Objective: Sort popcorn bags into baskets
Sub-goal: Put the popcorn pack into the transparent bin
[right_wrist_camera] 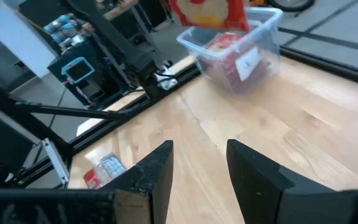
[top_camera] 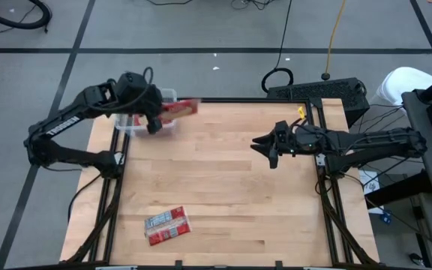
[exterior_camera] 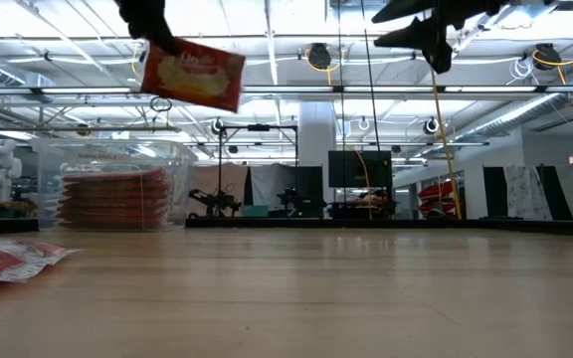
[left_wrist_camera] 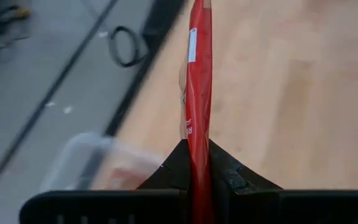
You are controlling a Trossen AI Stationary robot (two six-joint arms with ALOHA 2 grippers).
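A red popcorn bag (top_camera: 182, 109) with a yellow picture (exterior_camera: 192, 72) hangs in the air in my left gripper (top_camera: 154, 120), which is shut on it just above the right side of the clear basket (top_camera: 137, 124). The basket stands at the table's far left corner with a stack of red bags (exterior_camera: 107, 199) inside. One more bag lies flat near the table's near edge. My right gripper (top_camera: 270, 150) hovers open over the table's right half, holding nothing. My left gripper pinches the popcorn bag by one short end (left_wrist_camera: 198, 163) between its two fingers. The bag sticks out past the fingertips toward the table's right, seen edge-on in the left wrist view. It is lifted clear, standing on edge, high above the table beside the basket (exterior_camera: 117, 184).
The loose bag lies flat, showing a silvery panel. Bare wood spreads between the basket (right_wrist_camera: 241, 46) and my right gripper (right_wrist_camera: 197, 168). Black frame rails run along the table's edges, and cables lie on the floor beyond the far edge.
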